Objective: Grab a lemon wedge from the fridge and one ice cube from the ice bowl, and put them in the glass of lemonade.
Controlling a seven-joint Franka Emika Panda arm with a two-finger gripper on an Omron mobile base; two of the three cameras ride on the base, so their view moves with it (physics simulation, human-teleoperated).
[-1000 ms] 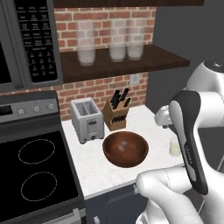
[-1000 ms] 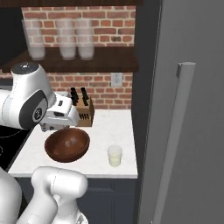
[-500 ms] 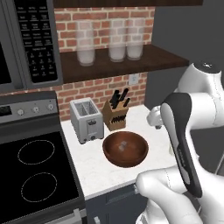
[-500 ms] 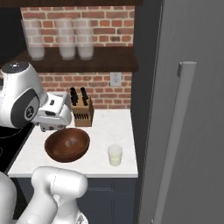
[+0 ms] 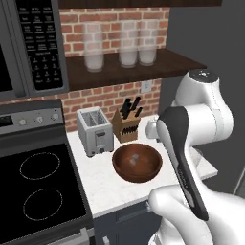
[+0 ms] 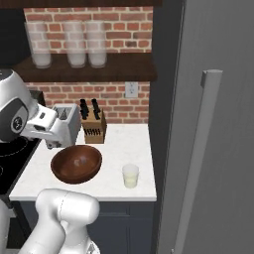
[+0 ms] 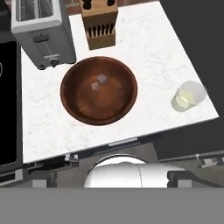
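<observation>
The ice bowl (image 7: 65, 94) is a wide brown wooden bowl on the white counter, with two pale ice cubes (image 7: 102, 78) inside. My gripper (image 6: 49, 133) hovers high in front of the bowl, looking down on it. Its dark fingertips (image 7: 186, 178) stand wide apart with nothing between them. The glass of lemonade (image 6: 130, 175) stands to the right of the bowl near the counter's front edge, also seen from the hand (image 7: 188, 96). The fridge (image 6: 223, 149) is shut, with its long bar handle (image 6: 206, 124) facing me. The lemon wedge is out of view.
A silver toaster (image 5: 95, 130) and a knife block (image 5: 127, 125) stand behind the bowl (image 5: 119, 160) against the brick wall. A black stove top (image 5: 38, 191) lies left of the counter. Frosted jars (image 6: 74, 44) sit on the shelf above.
My arm has swung left, carrying the hand along in front of the bowl. The jaws have stayed open. Bowl, glass and fridge door have not moved.
</observation>
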